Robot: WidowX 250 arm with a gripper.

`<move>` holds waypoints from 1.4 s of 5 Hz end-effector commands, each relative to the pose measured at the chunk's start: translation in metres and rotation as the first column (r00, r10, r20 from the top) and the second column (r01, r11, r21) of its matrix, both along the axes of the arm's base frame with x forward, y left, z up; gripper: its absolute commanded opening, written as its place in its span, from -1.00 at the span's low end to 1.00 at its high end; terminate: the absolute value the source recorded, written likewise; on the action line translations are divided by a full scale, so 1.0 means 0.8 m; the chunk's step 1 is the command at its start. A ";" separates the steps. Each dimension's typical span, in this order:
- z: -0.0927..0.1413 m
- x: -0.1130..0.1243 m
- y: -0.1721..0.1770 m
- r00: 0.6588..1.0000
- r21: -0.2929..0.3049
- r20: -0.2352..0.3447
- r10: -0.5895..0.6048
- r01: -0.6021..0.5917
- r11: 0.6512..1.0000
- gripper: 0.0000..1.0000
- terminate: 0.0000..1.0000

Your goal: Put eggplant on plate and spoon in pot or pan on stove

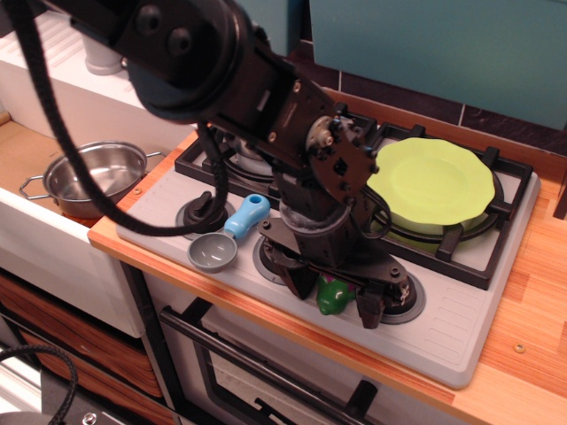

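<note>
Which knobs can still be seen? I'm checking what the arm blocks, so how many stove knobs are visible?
1 clearly: the left knob behind the spoon. The grey discs of two more peek out: one under the arm, one beside the gripper, their knobs hidden.
</note>
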State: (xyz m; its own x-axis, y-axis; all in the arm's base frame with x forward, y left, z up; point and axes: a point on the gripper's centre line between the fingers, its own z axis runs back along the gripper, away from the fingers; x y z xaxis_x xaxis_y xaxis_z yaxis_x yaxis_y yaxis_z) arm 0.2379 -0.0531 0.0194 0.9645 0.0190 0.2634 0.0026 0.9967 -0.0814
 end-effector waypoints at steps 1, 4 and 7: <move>0.001 0.001 -0.003 0.999 -0.006 -0.005 0.049 -0.049 0.999 -1.00 -1.00; 0.026 -0.002 -0.002 0.998 -0.020 -0.047 0.041 -0.042 0.999 -1.00 -1.00; 0.102 0.000 -0.008 0.990 0.029 -0.130 0.047 -0.044 0.999 -1.00 -1.00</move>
